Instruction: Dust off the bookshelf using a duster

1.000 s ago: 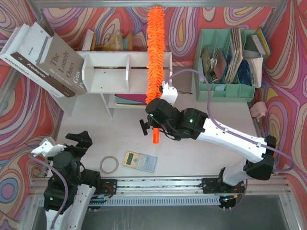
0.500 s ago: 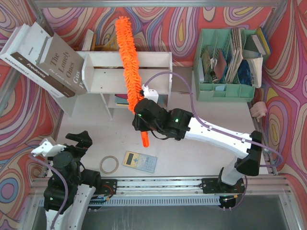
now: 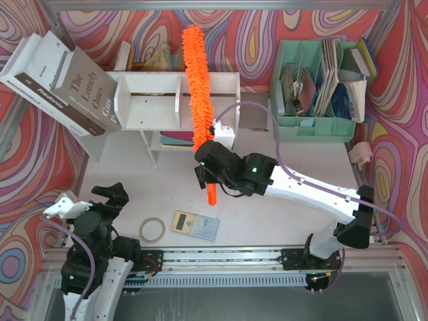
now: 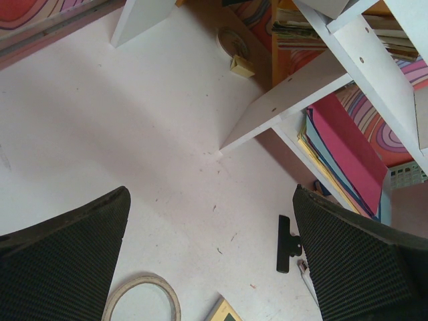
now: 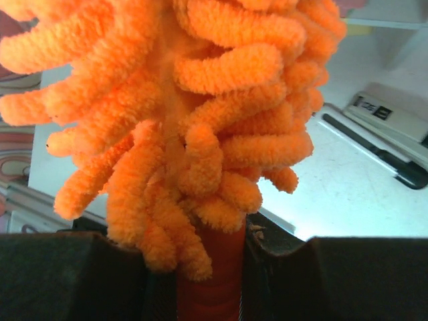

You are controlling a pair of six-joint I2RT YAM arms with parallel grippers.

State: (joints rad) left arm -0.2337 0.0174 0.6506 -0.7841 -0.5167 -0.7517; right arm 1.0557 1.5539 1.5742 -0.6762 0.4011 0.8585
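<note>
The orange fluffy duster (image 3: 198, 87) lies across the top of the white bookshelf (image 3: 144, 100), its tip reaching past the back edge near the right-hand divider. My right gripper (image 3: 208, 168) is shut on its thin orange handle, whose end sticks out toward me. In the right wrist view the duster (image 5: 194, 100) fills the frame, and the handle is pinched in the right gripper (image 5: 210, 274). My left gripper (image 3: 90, 200) rests open at the near left. The left wrist view shows that gripper (image 4: 210, 257) wide apart over bare table, with the bookshelf (image 4: 301, 87) ahead.
Large books (image 3: 60, 80) lean at the shelf's left end. A mint-green file organizer (image 3: 314, 87) stands at the back right. A tape roll (image 3: 152, 229) and a calculator (image 3: 194, 225) lie near the front edge. A black binder clip (image 4: 285, 244) lies by the shelf foot.
The right arm swept the duster left along the shelf top, then back to the right; it now lies between those two positions. The left arm has not moved.
</note>
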